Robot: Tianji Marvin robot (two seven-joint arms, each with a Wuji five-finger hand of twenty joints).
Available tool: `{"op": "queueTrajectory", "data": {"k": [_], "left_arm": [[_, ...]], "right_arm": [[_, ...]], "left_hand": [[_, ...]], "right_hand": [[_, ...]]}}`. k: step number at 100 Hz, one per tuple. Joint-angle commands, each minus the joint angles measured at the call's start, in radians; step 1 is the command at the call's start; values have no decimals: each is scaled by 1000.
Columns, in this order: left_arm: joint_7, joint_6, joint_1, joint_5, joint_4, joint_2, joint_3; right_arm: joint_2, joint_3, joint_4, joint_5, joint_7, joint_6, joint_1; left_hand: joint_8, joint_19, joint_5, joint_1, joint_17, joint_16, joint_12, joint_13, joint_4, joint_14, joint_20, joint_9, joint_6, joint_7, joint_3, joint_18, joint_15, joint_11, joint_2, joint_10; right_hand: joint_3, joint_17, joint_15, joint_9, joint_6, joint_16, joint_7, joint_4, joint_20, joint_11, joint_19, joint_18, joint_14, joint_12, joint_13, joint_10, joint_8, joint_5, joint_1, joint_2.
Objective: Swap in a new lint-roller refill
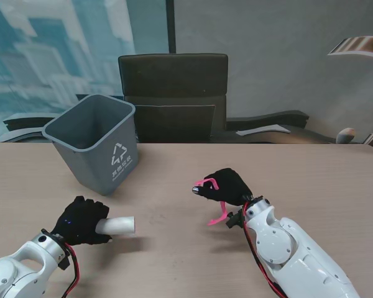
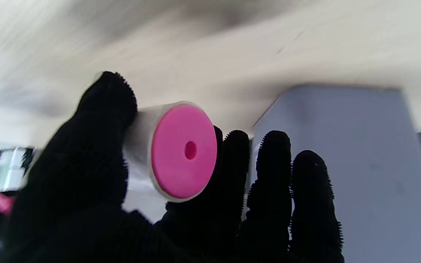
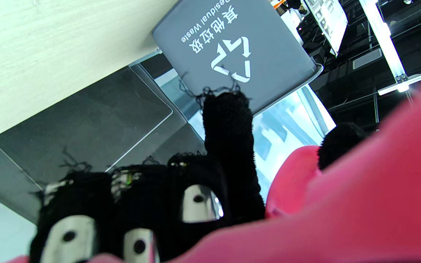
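The refill roll (image 1: 116,225) sits lower left in the stand view, a white tube lying roughly level and held up off the table (image 1: 174,186) by the left hand (image 1: 81,221). About half of it pokes out of the fist toward the frame's middle. In the left wrist view the roll (image 2: 166,153) shows a pink end cap with a small centre hole, with the thumb on one side and the other fingers (image 2: 232,171) against the opposite side, so that hand is clamped on it.

The pink roller handle (image 1: 214,200) is right of centre, gripped in the right hand (image 1: 227,186), fingers curled around it. Its bare end points left toward the roll, and a pink hook-shaped bit hangs out nearer to me. There's a decent stretch of bare tabletop between the two hands.

The grey bin (image 1: 99,141) stands upper left, just beyond the left hand, tilted a bit, mouth open. A dark chair (image 1: 173,93) sits behind the table's far edge. The right half of the table is open right out to its edge.

The right wrist view has a pink blur (image 3: 360,204) up close along its right and lower part, so the handle's shape is hard to read there. The left wrist view is smeared too.
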Motion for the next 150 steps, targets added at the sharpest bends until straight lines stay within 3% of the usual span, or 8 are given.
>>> {"op": "queueTrajectory", "data": {"k": [1, 10, 39, 57, 66, 68, 73, 150], "left_arm": [[8, 6, 20, -16, -44, -14, 7], [66, 11, 32, -72, -73, -27, 23], [150, 60, -48, -442, -106, -76, 157], [203, 176, -142, -649, -103, -110, 276], [206, 231, -179, -736, -100, -121, 317], [203, 238, -186, -755, -100, -123, 325], [193, 259, -200, -794, -99, -125, 341], [67, 348, -286, -897, -53, -113, 447]], "right_arm": [[-1, 5, -18, -7, -2, -12, -17], [0, 15, -28, -21, -12, -21, -26], [-1, 45, -66, -68, -55, -41, -55], [-20, 30, -86, -62, -129, -54, -66], [-31, 18, -91, -73, -176, -72, -68], [-33, 15, -91, -77, -186, -76, -68], [-37, 8, -91, -86, -207, -83, -67], [-56, -27, -78, -104, -285, -88, -41]], "left_hand": [[55, 21, 27, 145, 3, 14, 36, 32, 95, 6, -10, 46, -176, 191, 205, 24, 25, 20, 44, -23], [56, 53, 28, 139, 16, 20, 47, 42, 96, 10, 6, 54, -173, 197, 213, 22, 37, 28, 40, -19], [48, 66, 5, 133, 16, 31, 80, 34, 91, -1, 7, 39, -170, 225, 227, 7, 60, 44, 56, -22], [30, 61, -33, 136, 2, 32, 99, 12, 95, -19, -6, 7, -178, 257, 207, -18, 69, 57, 88, -37], [22, 59, -45, 137, -6, 32, 100, 2, 97, -27, -10, -5, -182, 266, 196, -27, 70, 62, 101, -42], [20, 58, -47, 137, -8, 32, 100, 1, 97, -28, -11, -8, -183, 268, 195, -29, 71, 63, 103, -43], [16, 57, -50, 138, -10, 32, 99, -1, 96, -32, -12, -12, -184, 269, 192, -30, 72, 65, 108, -46], [-8, 53, -51, 146, -14, 26, 85, -5, 95, -29, -21, -16, -186, 282, 175, -29, 71, 70, 106, -44]], "right_hand": [[-29, 82, 149, 53, 57, 25, -12, -34, 11, 64, 244, -328, -428, 13, -10, 42, 3, 56, -30, 68], [-79, 82, 148, 52, 57, 27, -12, -27, 12, 76, 244, -326, -429, 19, -10, 40, 2, 55, -17, 112], [-130, 82, 152, 52, 60, 31, -13, -25, 19, 77, 244, -318, -419, 20, -10, 43, 2, 52, -33, 200], [-499, 82, 166, 52, 65, 38, -8, -3, 62, 77, 244, -258, -361, 37, -13, 84, 1, 65, 115, 535], [-512, 83, 170, 52, 60, 40, -5, -2, 67, 82, 244, -253, -350, 40, -14, 88, 1, 72, 139, 591], [-647, 83, 168, 53, 60, 46, -3, 8, 75, 82, 244, -252, -350, 42, -13, 89, -3, 73, 246, 631], [-680, 83, 169, 52, 60, 48, 0, 14, 77, 84, 244, -250, -347, 43, -13, 89, -3, 74, 299, 650], [-703, 84, 171, 52, 61, 54, 8, 17, 79, 94, 244, -257, -355, 45, -14, 83, -8, 75, 343, 666]]}}
